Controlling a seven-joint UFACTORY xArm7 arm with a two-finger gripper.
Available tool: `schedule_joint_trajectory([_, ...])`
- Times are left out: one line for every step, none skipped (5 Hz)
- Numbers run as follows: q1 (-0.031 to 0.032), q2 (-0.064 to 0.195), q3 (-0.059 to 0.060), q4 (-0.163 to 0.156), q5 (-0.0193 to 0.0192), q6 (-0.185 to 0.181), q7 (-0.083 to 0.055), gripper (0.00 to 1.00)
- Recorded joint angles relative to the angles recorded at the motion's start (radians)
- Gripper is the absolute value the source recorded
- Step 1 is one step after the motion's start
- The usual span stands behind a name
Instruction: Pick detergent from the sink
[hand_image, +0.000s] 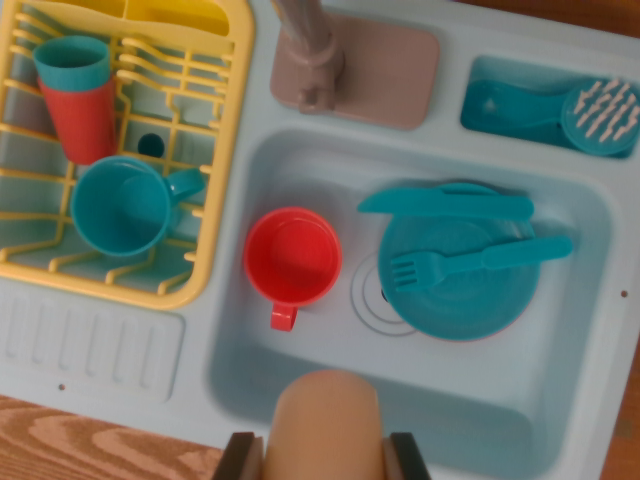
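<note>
A tan, rounded detergent bottle (325, 415) fills the bottom centre of the wrist view, blurred and close to the camera. My gripper (323, 458) is shut on it, with one dark finger (240, 458) pressed to its left side and the other (407, 458) to its right. The bottle hangs over the near part of the pale blue sink basin (560, 340). Its lower part is hidden by its own top.
In the basin lie a red cup (292, 258) and a teal plate (455, 290) carrying a fork (480, 262) and a knife (445, 203). A yellow drying rack (215, 150) at the wrist view's left holds a teal mug (125, 205) and stacked cups (78, 110). Faucet (310, 60) and brush (598, 115) sit at the far side.
</note>
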Motion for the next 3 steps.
schedule_joint_trajectory([0.0, -0.005, 0.0, 0.009, -0.0009, 0.014, 0.001, 1.0])
schedule_joint_trajectory([0.0, -0.005, 0.0, 0.009, -0.0009, 0.014, 0.001, 1.0])
schedule_joint_trajectory([0.0, -0.007, 0.0, 0.013, -0.0012, 0.02, 0.002, 1.0])
